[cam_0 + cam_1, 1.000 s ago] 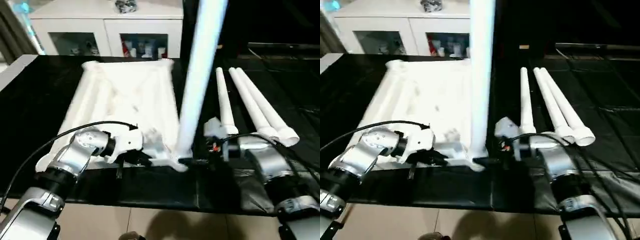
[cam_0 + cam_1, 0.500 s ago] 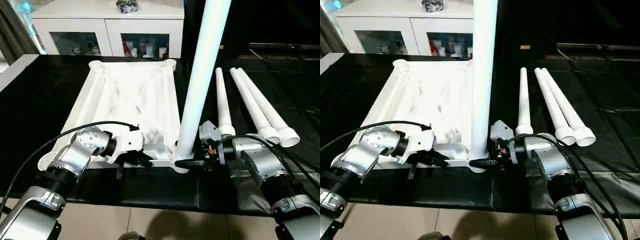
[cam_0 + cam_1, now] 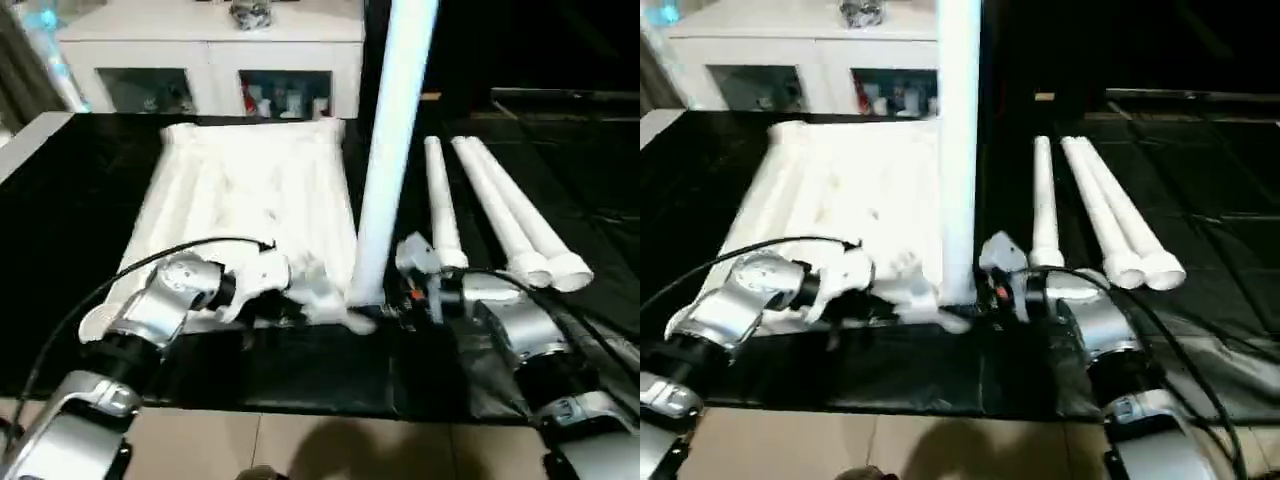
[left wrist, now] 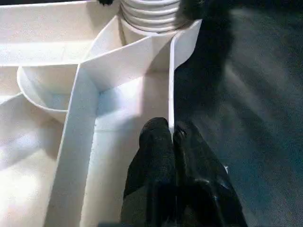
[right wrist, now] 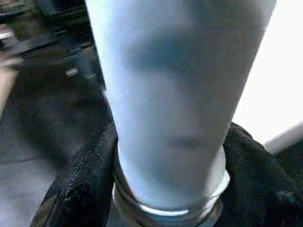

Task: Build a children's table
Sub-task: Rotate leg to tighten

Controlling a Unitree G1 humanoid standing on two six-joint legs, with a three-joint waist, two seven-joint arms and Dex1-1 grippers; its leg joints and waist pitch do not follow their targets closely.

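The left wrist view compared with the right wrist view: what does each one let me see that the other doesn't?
The left wrist view gives the ribbed underside of the table top, with the left fingers pinched shut on its thin outer wall. The right wrist view gives the smooth shaft of the upright leg close up, with the right fingers closed round it from both sides just above its ringed base. Both share that leg: in the left wrist view its ringed base stands in the corner socket. Both also show the black table cover.
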